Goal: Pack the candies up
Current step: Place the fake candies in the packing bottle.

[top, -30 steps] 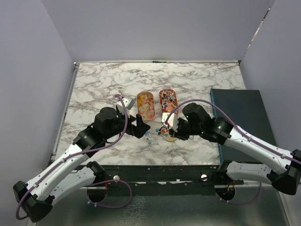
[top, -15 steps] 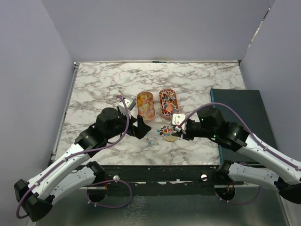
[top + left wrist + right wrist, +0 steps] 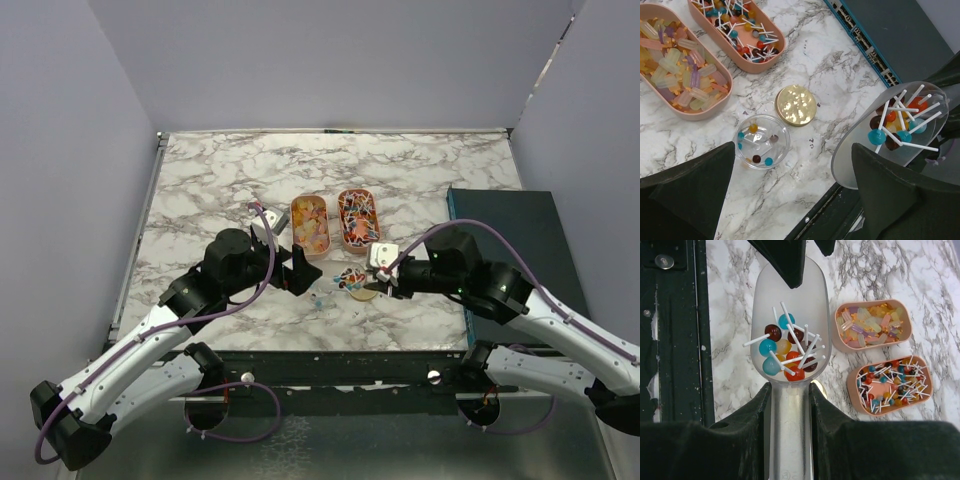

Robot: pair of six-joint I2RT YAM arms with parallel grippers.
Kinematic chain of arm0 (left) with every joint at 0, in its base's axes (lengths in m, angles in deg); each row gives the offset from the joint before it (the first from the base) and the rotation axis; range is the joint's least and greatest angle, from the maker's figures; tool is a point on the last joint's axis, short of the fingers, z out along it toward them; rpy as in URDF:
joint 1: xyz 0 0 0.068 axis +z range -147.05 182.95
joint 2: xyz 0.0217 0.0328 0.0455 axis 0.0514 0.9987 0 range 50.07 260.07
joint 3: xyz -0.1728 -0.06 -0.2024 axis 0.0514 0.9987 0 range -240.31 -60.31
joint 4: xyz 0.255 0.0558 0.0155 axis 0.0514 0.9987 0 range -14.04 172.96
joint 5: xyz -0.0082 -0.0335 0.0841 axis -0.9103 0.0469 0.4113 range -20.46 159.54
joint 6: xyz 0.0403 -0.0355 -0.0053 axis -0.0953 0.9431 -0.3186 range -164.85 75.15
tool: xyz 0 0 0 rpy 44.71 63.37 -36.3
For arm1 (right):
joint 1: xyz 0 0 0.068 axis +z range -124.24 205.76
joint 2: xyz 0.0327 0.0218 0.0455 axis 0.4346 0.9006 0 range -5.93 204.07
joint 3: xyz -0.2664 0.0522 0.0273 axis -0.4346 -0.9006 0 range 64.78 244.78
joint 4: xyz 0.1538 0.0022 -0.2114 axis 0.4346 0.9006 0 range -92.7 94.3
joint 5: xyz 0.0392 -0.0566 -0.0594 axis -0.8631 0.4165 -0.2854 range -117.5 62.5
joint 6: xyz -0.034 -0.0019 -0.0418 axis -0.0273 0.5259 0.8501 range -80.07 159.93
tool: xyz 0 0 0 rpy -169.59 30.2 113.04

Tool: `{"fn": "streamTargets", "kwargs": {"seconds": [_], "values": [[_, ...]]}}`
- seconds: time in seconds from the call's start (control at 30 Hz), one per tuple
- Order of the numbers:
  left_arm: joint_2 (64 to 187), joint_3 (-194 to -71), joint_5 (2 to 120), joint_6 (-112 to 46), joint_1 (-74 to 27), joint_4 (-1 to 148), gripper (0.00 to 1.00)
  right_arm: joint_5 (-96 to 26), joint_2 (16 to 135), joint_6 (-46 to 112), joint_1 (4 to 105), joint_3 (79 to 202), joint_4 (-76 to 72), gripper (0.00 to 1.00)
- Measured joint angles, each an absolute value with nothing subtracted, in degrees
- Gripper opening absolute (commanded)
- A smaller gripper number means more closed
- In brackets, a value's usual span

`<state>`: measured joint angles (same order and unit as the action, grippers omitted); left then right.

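Pouring cleanly would call for the left gripper to steady the small clear round jar, whose mouth looks narrower than the translucent plastic scoop. The scoop should be centred over it, then rolled slowly, since the stick-mounted candies could snag together or bounce onto the marble table. The left arm reaches in high, its gripper spread apart and empty, hovering near the jar, which holds a few candies; the round gold lid lies just beside it. The right arm stretches across, the right gripper clamped on the scoop's handle, the loaded bowl held level, beside the jar rather than over it.
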<state>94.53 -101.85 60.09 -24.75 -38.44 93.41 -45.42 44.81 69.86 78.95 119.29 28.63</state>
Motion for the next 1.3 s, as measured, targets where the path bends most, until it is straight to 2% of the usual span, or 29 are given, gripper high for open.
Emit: {"fn": "streamTargets", "kwargs": {"seconds": [0.37, 0.9, 1.3], "values": [[93.22, -101.87, 61.36, -25.37, -38.42, 94.24, 0.99, -41.79, 48.7, 69.38, 78.97, 117.51, 28.28, 0.0], [86.01, -101.74, 74.65, -26.5, -38.44, 94.33, 0.99, -36.32, 60.28, 69.56, 78.97, 117.78, 31.98, 0.01], [86.34, -101.74, 77.31, -27.4, -38.42, 94.55, 0.99, -34.33, 65.92, 70.54, 78.97, 121.62, 35.34, 0.0]]}}
